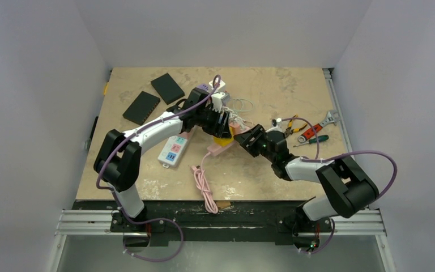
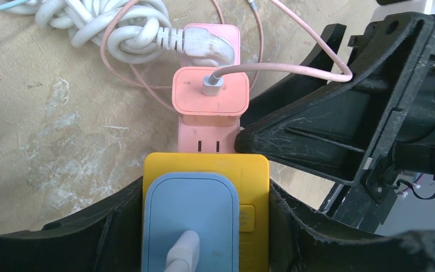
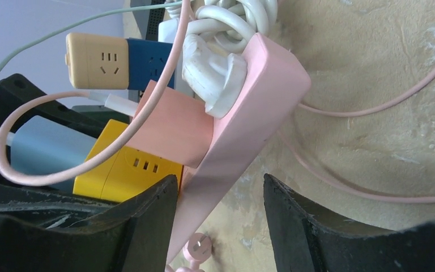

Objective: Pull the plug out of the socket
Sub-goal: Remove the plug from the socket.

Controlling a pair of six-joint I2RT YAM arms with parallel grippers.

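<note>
Both arms meet mid-table over the pink power strip [image 2: 207, 144], and this looks like a 2-handed job. The left gripper [image 2: 204, 195] has its 2 fingers pressed against opposite flanks of the yellow adapter cube [image 2: 204, 163], pinching it, with a blue charger [image 2: 190, 221] riding on the cube's top face. That cube is the plug to watch: it sits seated in the end of the strip nearest the left wrist camera, and I see no gap at the joint, so nothing is out yet. Further along, a pink charger [image 2: 209, 90] and a white plug [image 2: 204, 42] fill the other sockets. Now the right gripper [image 3: 220, 184]: jaws spread, straddling the strip, 1 fingertip [image 2: 246, 141] touching the strip's edge just beside the cube, the other finger showing bare table between itself and the pink body. No clamp there. My read is that it's placed to brace the strip, because a light strip would simply lift along with the cube. Gripping the cube's sides makes sense too, since it leaves the blue charger alone. Next call: strip held firm, then a straight pull.
</note>
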